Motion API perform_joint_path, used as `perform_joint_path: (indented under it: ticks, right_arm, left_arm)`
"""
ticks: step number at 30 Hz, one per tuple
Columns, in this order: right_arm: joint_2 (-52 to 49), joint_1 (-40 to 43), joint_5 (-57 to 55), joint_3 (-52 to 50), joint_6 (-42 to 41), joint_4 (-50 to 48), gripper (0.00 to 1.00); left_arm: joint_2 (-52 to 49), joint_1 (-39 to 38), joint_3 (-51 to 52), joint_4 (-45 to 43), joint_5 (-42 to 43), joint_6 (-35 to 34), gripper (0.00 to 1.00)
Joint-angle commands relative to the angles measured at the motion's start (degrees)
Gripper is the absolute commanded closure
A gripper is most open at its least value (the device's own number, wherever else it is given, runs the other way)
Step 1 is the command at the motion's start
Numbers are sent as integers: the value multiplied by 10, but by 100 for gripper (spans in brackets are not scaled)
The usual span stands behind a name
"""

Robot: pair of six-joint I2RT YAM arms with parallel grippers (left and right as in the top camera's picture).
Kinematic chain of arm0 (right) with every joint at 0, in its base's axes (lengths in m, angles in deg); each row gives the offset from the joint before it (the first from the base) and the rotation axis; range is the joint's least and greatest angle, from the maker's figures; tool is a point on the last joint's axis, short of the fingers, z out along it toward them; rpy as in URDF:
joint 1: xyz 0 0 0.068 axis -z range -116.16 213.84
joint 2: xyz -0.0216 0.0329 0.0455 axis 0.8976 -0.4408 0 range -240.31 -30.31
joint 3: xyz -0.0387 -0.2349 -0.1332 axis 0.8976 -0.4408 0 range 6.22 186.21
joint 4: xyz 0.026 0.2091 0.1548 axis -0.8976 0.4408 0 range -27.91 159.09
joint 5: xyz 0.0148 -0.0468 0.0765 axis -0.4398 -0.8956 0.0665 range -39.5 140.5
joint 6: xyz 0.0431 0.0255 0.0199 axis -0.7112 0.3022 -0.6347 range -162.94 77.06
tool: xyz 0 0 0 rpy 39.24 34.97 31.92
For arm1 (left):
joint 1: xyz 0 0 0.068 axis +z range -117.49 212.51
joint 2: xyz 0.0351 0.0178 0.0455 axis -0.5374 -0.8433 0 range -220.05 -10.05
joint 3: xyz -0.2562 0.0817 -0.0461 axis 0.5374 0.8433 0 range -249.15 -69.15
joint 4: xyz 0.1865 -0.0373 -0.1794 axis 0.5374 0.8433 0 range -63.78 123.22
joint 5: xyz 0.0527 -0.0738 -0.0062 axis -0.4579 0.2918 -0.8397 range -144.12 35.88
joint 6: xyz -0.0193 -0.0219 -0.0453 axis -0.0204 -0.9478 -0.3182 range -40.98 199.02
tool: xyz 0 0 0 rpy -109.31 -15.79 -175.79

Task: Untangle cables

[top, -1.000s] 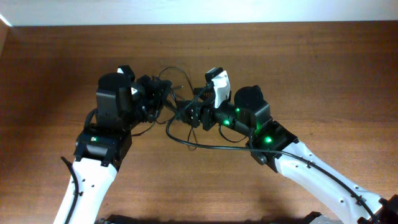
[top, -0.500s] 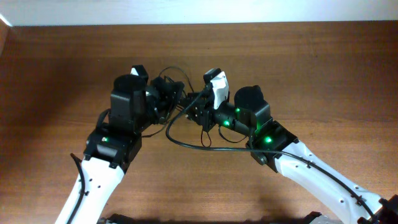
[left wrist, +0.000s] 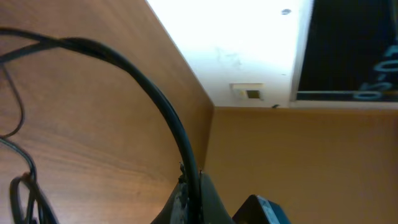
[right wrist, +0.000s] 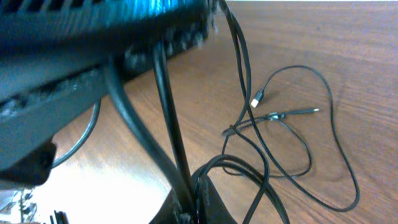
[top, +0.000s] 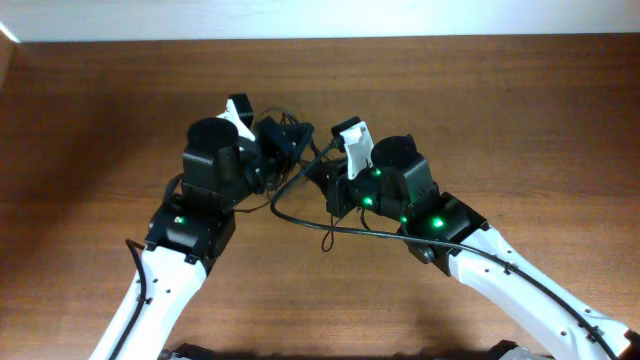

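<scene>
Both arms meet mid-table, toward the far edge of the brown wooden table (top: 540,110), with the thin black flexible cables (top: 297,214) bunched between them and one loop trailing toward the near edge. My left gripper (left wrist: 189,196) looks pinched onto a strand, and the right gripper (right wrist: 189,196) is nipped onto one too. I'd draw them apart slowly and low, watching that the knot (right wrist: 231,130) loosens rather than cinches

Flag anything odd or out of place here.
Only the cables: in the right wrist view they cross in a snarl on the table, plug ends lying free. Overhead they also sag in a loop toward the near side. No damage visible.
</scene>
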Motion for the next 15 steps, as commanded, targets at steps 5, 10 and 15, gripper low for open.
perform_joint_path:
  ticks: [5,10,15]
  right_arm:
    - [-15,-1,-6,-30,-3,53,96]
    - [-15,-1,-6,-30,-3,74,95]
    - [-15,-1,-6,-30,-3,83,95]
  left_arm:
    - [14,143,-25,-85,-45,-26,100]
    - [14,249,-25,-85,-71,-58,100]
    - [14,345,-25,-51,-84,-58,100]
